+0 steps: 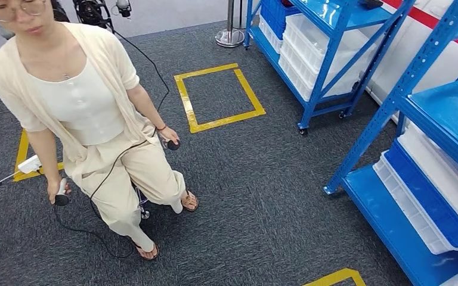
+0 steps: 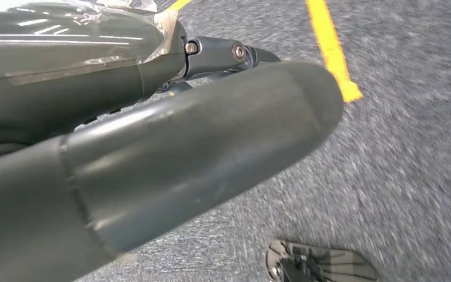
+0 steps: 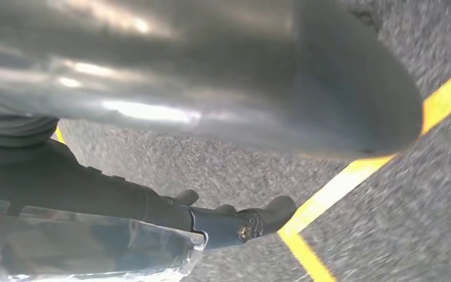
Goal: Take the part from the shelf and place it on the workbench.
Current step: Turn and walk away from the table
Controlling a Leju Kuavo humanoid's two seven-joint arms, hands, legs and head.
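Observation:
Two blue metal racks hold white and blue plastic bins: a near shelf (image 1: 393,226) at my right and a far shelf (image 1: 328,36) behind it. I cannot pick out the part among the bins (image 1: 429,196). My left hand (image 2: 152,135) hangs over the grey carpet, its thick thumb apart from the dark fingers (image 2: 223,56), holding nothing. My right hand (image 3: 211,88) also hangs above the carpet, thumb and fingers (image 3: 241,223) spread, with nothing between them.
A person (image 1: 83,107) sits on a stool at the left, a controller in each hand, cables trailing on the floor. A yellow tape square (image 1: 217,98) marks the carpet ahead. A stanchion base (image 1: 230,37) stands beyond it. Yellow tape lines (image 3: 352,176) run under my hands.

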